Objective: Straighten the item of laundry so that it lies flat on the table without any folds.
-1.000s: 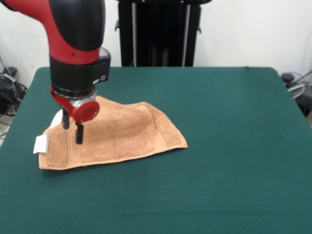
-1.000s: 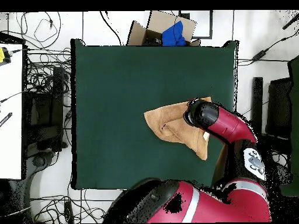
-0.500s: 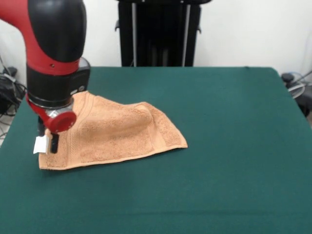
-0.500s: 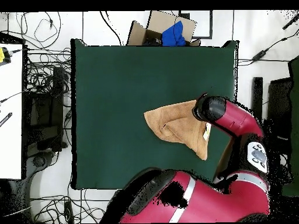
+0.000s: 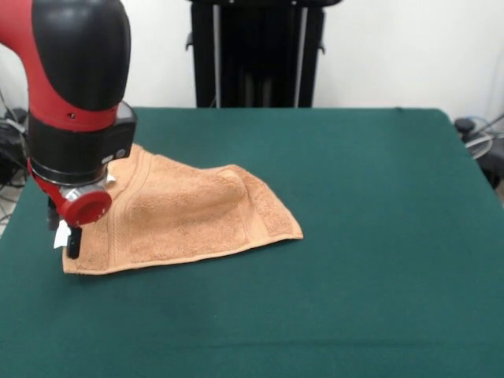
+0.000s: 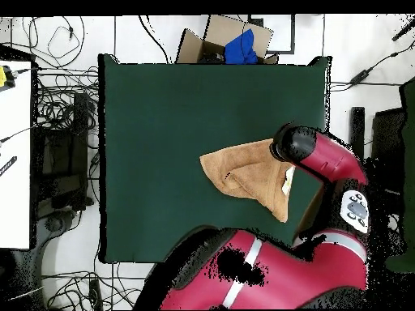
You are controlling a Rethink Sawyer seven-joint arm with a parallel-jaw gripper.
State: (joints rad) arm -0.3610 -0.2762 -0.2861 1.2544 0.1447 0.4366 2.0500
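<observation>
- Front view: a white wall and a black stand sit behind a big green tabletop (image 5: 370,236). The peach towel (image 5: 181,216) lies on the left part of the tabletop. It is not flat yet. It is folded into a three-sided shape, with a soft bump near the middle. A small white tag (image 5: 61,235) sticks out at its left corner.
- The red and black arm (image 5: 75,94) hangs over that left corner. The claw (image 5: 67,236) points down right by the tag. It is open, and it does not have hold of the towel.
- Overhead view: wires and boxes lie on the floor around the tabletop (image 6: 162,113). The towel (image 6: 247,174) sits near the right edge, a folded wedge. The arm (image 6: 316,158) covers one corner.
- I think most of the job is left: the fold must be opened and the bump smoothed.
</observation>
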